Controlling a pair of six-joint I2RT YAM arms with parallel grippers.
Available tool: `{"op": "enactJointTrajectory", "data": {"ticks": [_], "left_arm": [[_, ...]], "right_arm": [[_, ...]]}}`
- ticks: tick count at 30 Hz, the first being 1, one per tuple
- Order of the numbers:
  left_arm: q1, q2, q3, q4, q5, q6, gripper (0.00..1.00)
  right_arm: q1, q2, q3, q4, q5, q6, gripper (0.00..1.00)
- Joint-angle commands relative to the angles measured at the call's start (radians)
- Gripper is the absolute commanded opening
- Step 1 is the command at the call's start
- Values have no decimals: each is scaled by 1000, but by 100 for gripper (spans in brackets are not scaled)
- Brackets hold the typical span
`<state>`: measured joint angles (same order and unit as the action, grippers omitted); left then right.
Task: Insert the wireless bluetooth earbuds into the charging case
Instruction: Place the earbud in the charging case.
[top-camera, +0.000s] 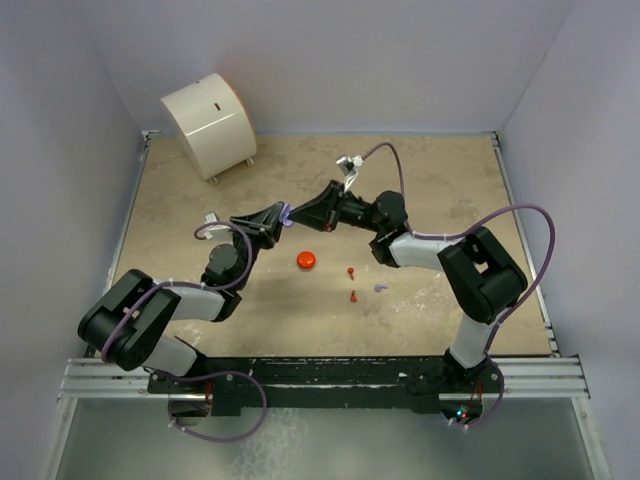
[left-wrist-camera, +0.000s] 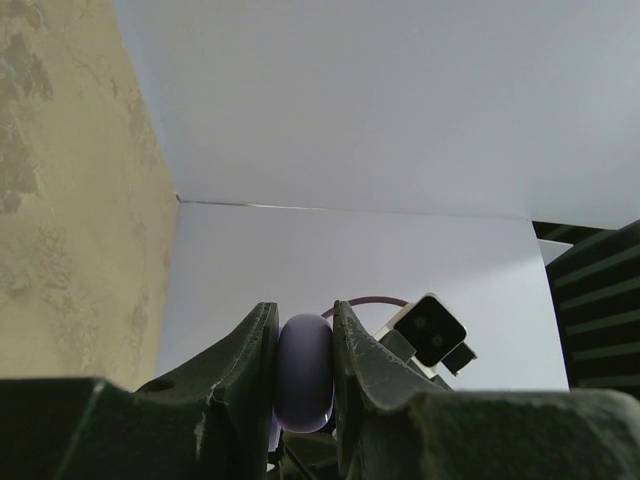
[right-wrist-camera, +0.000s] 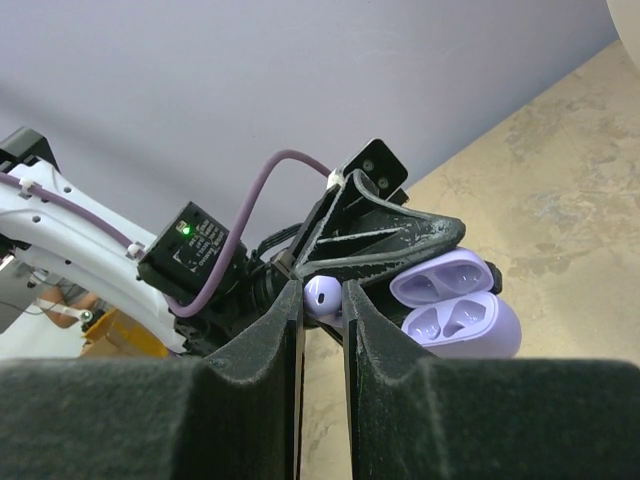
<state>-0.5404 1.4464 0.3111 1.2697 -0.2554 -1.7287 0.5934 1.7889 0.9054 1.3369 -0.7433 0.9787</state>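
Right wrist: lilac earbud (right-wrist-camera: 322, 297) between right gripper (right-wrist-camera: 320, 302) fingers.

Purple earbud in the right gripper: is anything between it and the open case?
Nothing visible. The case, held by the left gripper, is open and empty, right beside the earbud in the right gripper.

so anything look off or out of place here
Nothing broken or spilled. Two red-orange earbuds and one lilac earbud lie scattered loose on the table, apart from the red round case.
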Motion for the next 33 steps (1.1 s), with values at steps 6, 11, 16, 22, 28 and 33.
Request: {"op": "enactJointTrajectory", "data": {"ticks": [6, 11, 16, 22, 28, 33], "left_arm": [[-10, 9, 37, 46, -1, -6, 0], [-12, 6, 36, 46, -10, -7, 0], [-14, -2, 38, 38, -22, -5, 0], [-18, -4, 40, 28, -32, -2, 0], [-20, -4, 42, 20, -41, 1, 0], [-19, -3, 51, 13, -47, 8, 0]], "right_arm": [[-5, -11, 59, -29, 63, 4, 0], [-5, -33, 40, -48, 122, 10, 0], [-5, -72, 9, -40, 219, 18, 0], [-5, -86, -15, -81, 270, 29, 0], [-6, -93, -25, -91, 285, 49, 0], [-4, -95, -37, -84, 291, 58, 0]]}}
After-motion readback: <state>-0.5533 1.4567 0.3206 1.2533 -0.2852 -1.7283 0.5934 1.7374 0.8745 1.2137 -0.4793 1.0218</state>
